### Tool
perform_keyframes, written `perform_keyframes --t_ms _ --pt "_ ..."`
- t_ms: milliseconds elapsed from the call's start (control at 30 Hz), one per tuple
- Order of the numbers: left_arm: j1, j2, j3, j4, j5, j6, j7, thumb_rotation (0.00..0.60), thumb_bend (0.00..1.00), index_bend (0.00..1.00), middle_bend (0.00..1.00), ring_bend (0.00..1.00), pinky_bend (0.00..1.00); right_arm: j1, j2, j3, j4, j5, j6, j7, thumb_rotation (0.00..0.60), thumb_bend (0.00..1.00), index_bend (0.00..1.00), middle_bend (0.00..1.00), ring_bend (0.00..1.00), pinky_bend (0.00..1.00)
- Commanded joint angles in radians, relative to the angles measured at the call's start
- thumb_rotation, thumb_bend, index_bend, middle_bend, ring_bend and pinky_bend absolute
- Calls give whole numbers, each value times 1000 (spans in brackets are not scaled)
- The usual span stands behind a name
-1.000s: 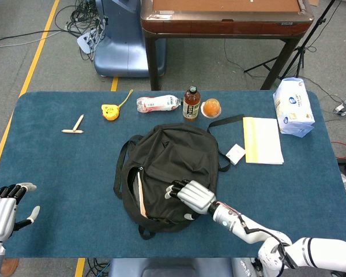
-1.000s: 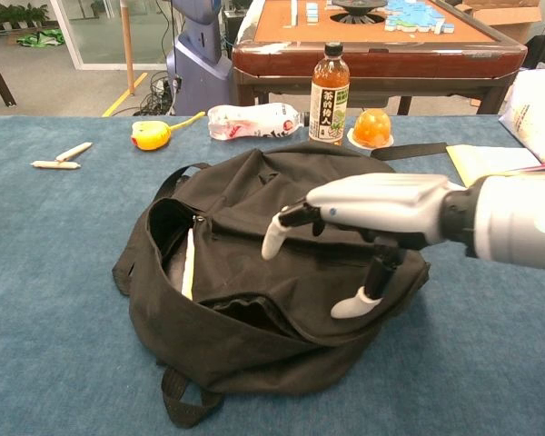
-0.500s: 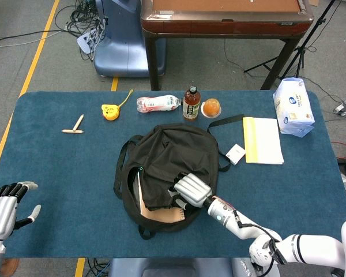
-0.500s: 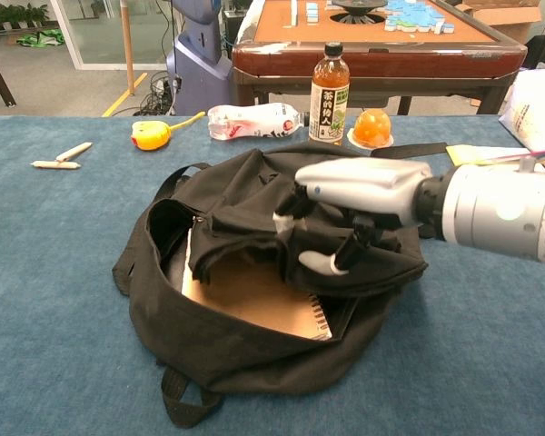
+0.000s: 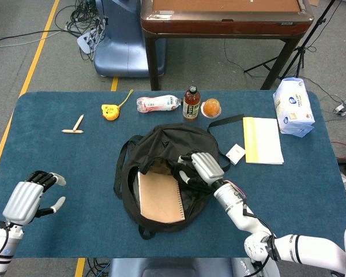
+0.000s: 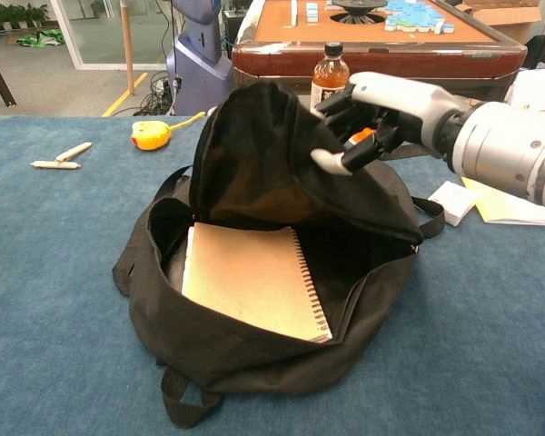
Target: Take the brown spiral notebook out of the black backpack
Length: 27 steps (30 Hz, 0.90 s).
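The black backpack point(image 5: 191, 144) point(image 6: 209, 350) lies in the middle of the blue table. My right hand point(image 5: 203, 167) point(image 6: 381, 104) grips its top flap point(image 6: 272, 154) and holds it lifted up and back. Inside the open bag lies the brown spiral notebook point(image 5: 160, 197) point(image 6: 250, 277), flat, with its wire spine on the right side. My left hand point(image 5: 27, 198) hovers open over the table's front left, far from the bag, and shows only in the head view.
Behind the bag are a tea bottle point(image 5: 191, 103), an orange in a cup point(image 5: 211, 107) and a plastic drink bottle lying on its side. A yellow tape measure point(image 5: 110, 109) and wooden sticks point(image 5: 74, 127) lie at the left. A yellow-edged pad point(image 5: 262, 139), small white card point(image 5: 235, 153) and tissue pack point(image 5: 293, 107) lie right.
My right hand has pulled the flap up and back, so the whole notebook now shows. My left hand has moved forward and inward over the table.
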Motion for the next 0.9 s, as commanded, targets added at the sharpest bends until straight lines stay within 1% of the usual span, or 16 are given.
perform_keyframes --t_ms 33,100,233,333,400,533,633,733,833,900 --pt "-79 2 13 36 119 -39 -114 600 269 522 538 452 410 -18 -30 23 8 16 57 18 600 520 602 544 342 230" --pt "-112 -1 23 47 162 -58 -157 600 269 533 565 478 446 -23 -43 28 12 9 85 18 600 521 602 541 343 231" --pt "-202 -20 47 82 254 -113 -262 600 269 542 570 486 466 -27 -60 32 20 3 120 8 600 520 602 530 343 231" --pt "-261 -38 57 97 309 -138 -303 600 269 538 560 486 468 -24 -68 32 26 18 125 -13 600 521 602 523 343 231" --pt "-299 -56 57 103 330 -156 -321 600 269 517 540 485 468 -21 -73 34 28 32 126 -23 600 520 602 517 343 231" --pt "-367 -87 56 110 334 -200 -373 600 269 472 498 454 468 -17 -83 40 31 49 126 -30 600 521 602 514 343 231" --pt "-422 -104 72 113 331 -258 -436 600 269 434 462 420 467 -13 -88 45 34 53 128 -32 600 521 602 513 343 231" --pt "-450 -114 81 119 330 -285 -463 600 269 398 433 400 451 -11 -91 48 36 55 128 -32 600 521 602 512 343 231" --pt "-504 -153 91 152 327 -341 -488 600 269 378 415 391 437 -6 -96 56 42 53 129 -29 600 521 602 509 343 231" --pt "-522 -172 95 169 319 -353 -504 600 269 370 407 384 435 -6 -96 57 43 49 130 -26 600 521 602 508 343 231"
